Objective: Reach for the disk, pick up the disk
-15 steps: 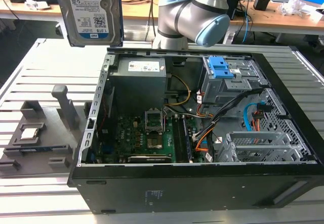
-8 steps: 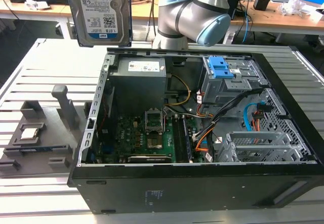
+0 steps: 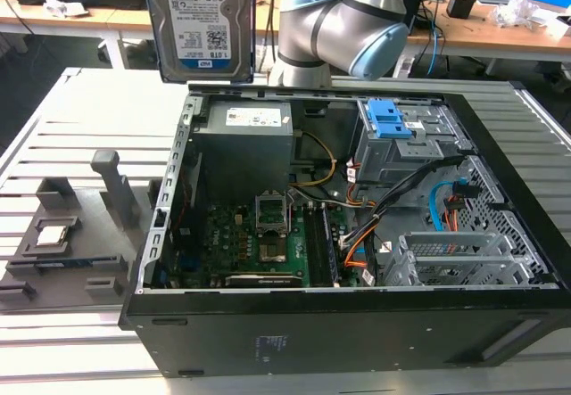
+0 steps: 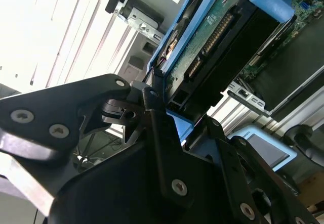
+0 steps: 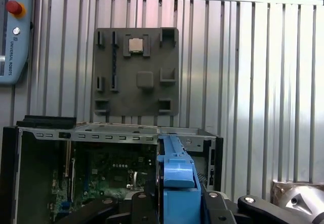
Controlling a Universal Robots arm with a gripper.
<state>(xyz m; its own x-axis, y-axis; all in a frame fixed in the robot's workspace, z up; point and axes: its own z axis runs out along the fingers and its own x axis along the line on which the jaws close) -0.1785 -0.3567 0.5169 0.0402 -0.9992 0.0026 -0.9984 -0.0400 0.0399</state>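
- The gripper pinches the hard drive by its blue carrier frame (the grip looks off-centre).
- The open computer case lies below it, so a firm hold matters.

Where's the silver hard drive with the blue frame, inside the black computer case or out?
Out: the silver hard drive hangs upright above the black computer case, its blue frame clamped in the hand.
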